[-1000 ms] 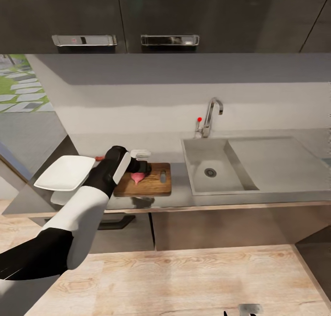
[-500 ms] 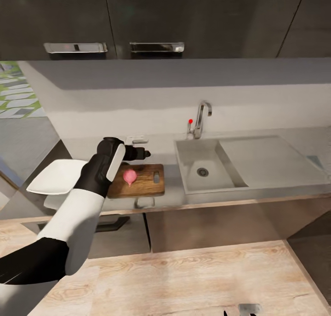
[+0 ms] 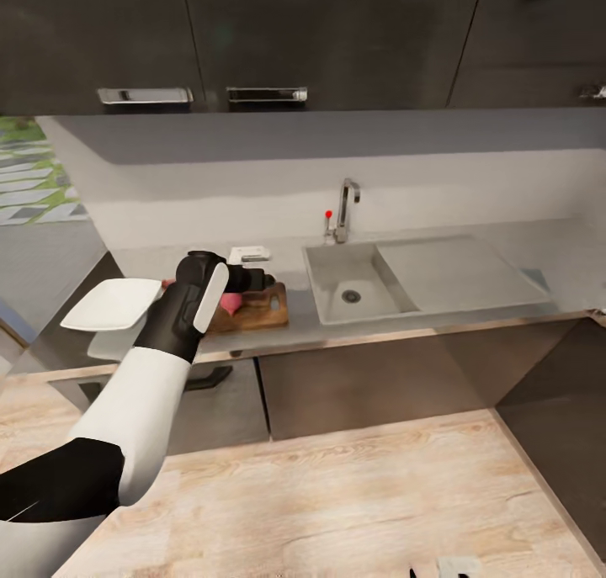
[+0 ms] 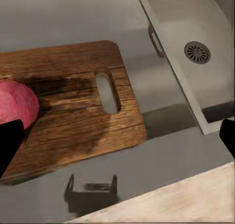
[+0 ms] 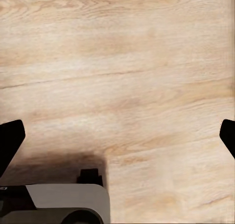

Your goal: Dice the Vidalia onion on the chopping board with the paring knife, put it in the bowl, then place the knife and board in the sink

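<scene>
- The pink-red rounded Vidalia onion is seen whole on the rectangular dark-brown wooden chopping board, at the end away from the slot handle hole; it is partly hidden in the head view by the left arm.
- The board lies on the long smooth grey tabletop, just beside the rectangular light-grey sink, whose basin holds nothing that can be made out.
- The first step, lifting the onion out of the sink, is therefore judged done; dicing is not yet begun, since no cut pieces are seen.
- The left gripper is held above the board near the onion; its black fingers are seen at opposite edges of the wrist view, wide apart, with nothing between them.
- The right gripper's fingers are likewise spread apart and empty, pointed down at the pale wooden floor.
- The shallow white squarish bowl stands on the tabletop beyond the board, on the side away from the sink, and looks empty.
- The paring knife cannot be identified with certainty; a small red spot behind the left arm may be its handle.
- Still left, by this judgement: fetching the knife, dicing, moving the pieces to the bowl, and putting knife and board into the sink.
</scene>
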Controlling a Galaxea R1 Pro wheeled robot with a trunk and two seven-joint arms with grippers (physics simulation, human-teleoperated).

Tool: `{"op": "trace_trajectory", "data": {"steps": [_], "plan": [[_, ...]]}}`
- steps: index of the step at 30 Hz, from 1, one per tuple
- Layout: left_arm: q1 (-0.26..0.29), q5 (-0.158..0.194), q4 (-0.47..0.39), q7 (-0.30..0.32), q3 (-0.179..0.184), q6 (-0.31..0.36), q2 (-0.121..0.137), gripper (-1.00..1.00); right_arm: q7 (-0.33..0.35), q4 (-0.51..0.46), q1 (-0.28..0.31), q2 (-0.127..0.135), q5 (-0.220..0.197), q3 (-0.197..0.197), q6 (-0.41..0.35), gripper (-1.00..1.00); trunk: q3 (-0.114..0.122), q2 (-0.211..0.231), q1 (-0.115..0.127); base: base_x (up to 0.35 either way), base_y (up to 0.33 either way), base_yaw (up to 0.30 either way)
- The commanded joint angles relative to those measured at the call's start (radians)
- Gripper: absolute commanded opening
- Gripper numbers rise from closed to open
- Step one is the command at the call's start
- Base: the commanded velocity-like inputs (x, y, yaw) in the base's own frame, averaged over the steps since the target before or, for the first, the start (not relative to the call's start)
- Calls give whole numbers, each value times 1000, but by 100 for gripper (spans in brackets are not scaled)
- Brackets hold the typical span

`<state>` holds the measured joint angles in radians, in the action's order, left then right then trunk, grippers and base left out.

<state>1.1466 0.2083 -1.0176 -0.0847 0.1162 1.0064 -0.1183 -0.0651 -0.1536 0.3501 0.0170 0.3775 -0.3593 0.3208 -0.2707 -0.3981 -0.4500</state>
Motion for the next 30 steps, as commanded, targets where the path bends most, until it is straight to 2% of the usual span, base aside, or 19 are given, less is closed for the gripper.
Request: {"op": "trace_trajectory", "data": {"steps": [1,4,6,7,8,9,12,13,17,19,21,26,30], "plan": [[1,10,-1,-9,1,3,0,100,-4,2,1,0,11,-6,4,100,0,-2,0,-342,0,-98],[-25,10,-15,-9,1,3,0,100,-4,2,1,0,11,-6,4,100,3,-2,0,-310,0,-75],[-69,10,-64,-8,2,2,0,100,-3,2,1,0,11,-5,4,100,4,-2,0,-147,0,-46],[-102,10,-107,-8,2,2,0,100,-3,2,1,0,11,-5,4,100,4,-2,0,-73,0,-23],[-158,10,-183,-7,2,0,0,100,-3,2,1,0,11,-4,4,100,4,-2,0,-38,0,-12],[-177,10,-210,-7,2,0,0,100,-3,2,1,0,11,-4,4,100,5,-2,0,-30,0,-9],[-302,9,-379,-6,4,-2,0,100,-2,2,1,0,11,-5,5,100,5,-2,0,-12,0,-4],[-318,8,-397,-6,4,-3,0,100,-2,2,1,0,11,-5,5,100,5,-2,0,-5,0,-2],[-460,8,-499,-2,6,-6,2,100,-2,2,1,0,11,-6,8,100,5,-2,0,-1,0,0],[-530,8,-522,1,7,-13,2,100,-2,2,1,0,11,-6,9,100,5,-2,0,0,0,0],[-559,8,-526,2,7,-33,2,100,-2,2,1,0,11,-6,10,100,5,-2,0,0,0,0],[-655,8,-530,3,12,-147,15,100,-2,1,1,0,11,-6,10,100,5,-2,0,0,0,0],[-759,8,-530,5,25,-230,28,100,-2,0,1,0,11,-6,11,100,5,-2,0,0,0,0]]}}
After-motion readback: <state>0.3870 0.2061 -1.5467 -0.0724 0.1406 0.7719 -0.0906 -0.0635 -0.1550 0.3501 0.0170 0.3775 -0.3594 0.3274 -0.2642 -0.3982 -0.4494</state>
